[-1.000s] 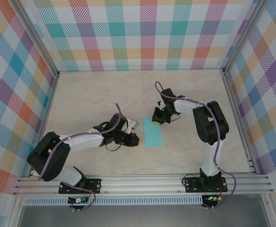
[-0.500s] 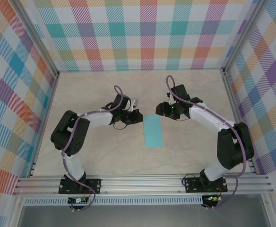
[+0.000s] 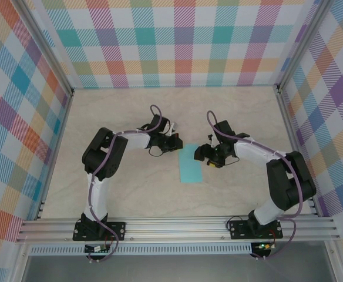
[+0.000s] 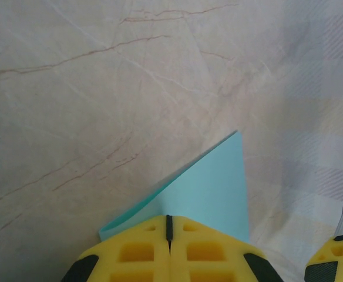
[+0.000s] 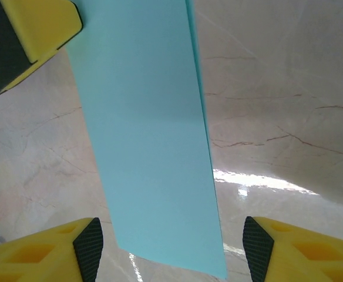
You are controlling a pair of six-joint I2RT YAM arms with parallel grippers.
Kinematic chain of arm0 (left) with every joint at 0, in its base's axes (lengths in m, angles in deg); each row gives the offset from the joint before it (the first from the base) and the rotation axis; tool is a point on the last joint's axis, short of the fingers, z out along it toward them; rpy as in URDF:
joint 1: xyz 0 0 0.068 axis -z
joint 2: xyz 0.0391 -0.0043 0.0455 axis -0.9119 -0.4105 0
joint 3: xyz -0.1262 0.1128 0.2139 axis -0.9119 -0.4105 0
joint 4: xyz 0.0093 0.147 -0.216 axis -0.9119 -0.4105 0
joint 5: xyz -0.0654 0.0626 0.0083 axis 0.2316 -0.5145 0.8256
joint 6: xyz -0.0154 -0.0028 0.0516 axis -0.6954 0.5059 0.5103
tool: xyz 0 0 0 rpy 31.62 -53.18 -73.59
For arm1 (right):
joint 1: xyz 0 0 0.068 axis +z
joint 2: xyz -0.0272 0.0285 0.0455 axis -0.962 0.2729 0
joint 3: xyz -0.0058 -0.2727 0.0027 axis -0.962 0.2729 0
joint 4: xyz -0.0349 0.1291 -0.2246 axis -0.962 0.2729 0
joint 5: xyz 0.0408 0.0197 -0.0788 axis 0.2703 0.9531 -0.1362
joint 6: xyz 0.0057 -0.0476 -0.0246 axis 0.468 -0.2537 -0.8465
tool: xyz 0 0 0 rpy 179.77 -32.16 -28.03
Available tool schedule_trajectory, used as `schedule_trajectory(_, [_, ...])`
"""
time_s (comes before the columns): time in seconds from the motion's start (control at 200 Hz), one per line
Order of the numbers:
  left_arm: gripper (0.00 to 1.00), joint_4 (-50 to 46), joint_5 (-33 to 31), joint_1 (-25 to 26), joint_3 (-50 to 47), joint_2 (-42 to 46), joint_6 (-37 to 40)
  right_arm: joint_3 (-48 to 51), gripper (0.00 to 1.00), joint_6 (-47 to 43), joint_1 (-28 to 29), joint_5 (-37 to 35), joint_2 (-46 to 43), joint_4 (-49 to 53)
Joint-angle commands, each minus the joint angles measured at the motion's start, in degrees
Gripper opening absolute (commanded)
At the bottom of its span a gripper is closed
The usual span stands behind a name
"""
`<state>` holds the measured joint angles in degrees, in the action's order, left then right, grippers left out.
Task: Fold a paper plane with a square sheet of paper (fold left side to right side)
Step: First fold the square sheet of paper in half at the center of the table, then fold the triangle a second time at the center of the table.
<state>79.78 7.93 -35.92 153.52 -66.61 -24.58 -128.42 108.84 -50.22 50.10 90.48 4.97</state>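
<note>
Looking down, we see our left gripper closed, the folded sheet of paper jutting out just ahead of it; our right gripper gapes open, the sheet between its fingers.

Plain light-turquoise sheet of paper, folded into a narrow rectangle, on the table.

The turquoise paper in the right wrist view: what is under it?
The paper lies on the marble-patterned table. A lower layer of the same sheet peeks out along one long edge. The table directly beneath is covered, so nothing more can be told.
</note>
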Motion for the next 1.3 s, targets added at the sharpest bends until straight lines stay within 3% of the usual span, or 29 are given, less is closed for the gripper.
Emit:
schedule_trajectory(0.0, [0.01, -2.89, -1.51, -0.06, 1.03, -1.09, 2.22, -1.65, 0.66, 1.73, -0.52, 1.98, 2.62, 0.03])
schedule_trajectory(0.51, [0.01, -1.75, -1.94, 0.13, -1.36, -0.8, 2.64, -1.63, 0.58, 4.78, -0.96, 7.91, 7.84, -2.53])
schedule_trajectory(0.78, [0.01, -1.19, -1.83, 0.13, -1.79, -0.54, 2.44, -3.68, 0.57, 4.56, 1.76, 3.54, 9.91, 0.78])
schedule_trajectory(1.295, [0.01, -0.77, -1.53, 0.2, -2.27, -0.11, 2.56, -8.07, 0.56, 5.42, 4.97, 3.76, 11.64, -1.24])
